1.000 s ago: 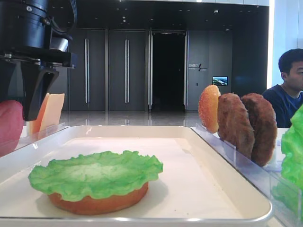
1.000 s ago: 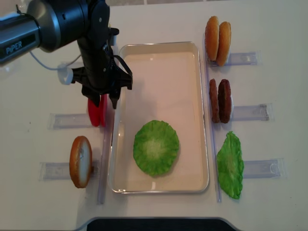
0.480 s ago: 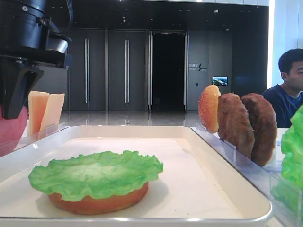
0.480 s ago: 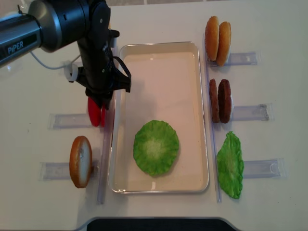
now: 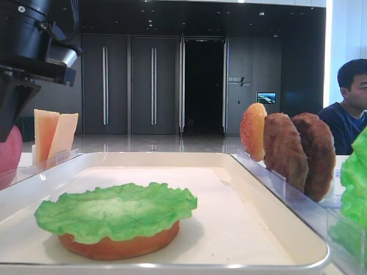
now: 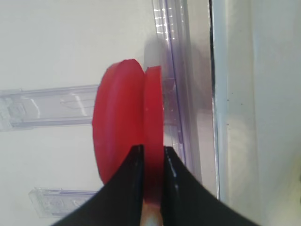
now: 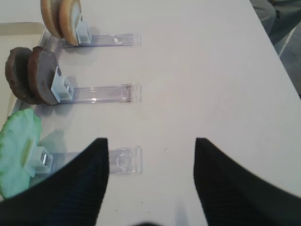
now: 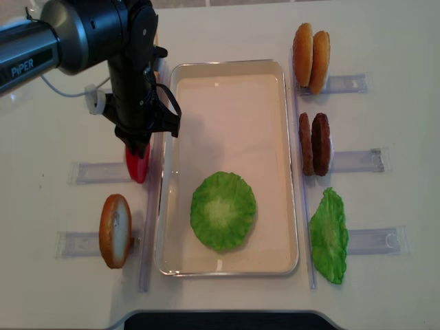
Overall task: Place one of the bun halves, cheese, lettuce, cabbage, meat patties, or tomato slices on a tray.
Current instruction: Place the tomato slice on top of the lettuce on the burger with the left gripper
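Left gripper [image 6: 151, 157]: we see its jaws clamped on the inner tomato slice [image 6: 153, 141], lower centre of the left wrist view.
Tomato slices [image 8: 137, 165]: upright in a clear rack [image 8: 96, 172], left of the tray [image 8: 227, 72] in the overhead view.
Right gripper [image 7: 150, 155]: jaws apart, over bare worktop [image 7: 211, 70].
Tray contents: lettuce [image 8: 223, 210] on a bun half [image 5: 117, 246], lower centre.
Right side: bun halves [image 8: 310, 48], meat patties [image 8: 314, 144], second lettuce leaf [image 8: 328, 236].
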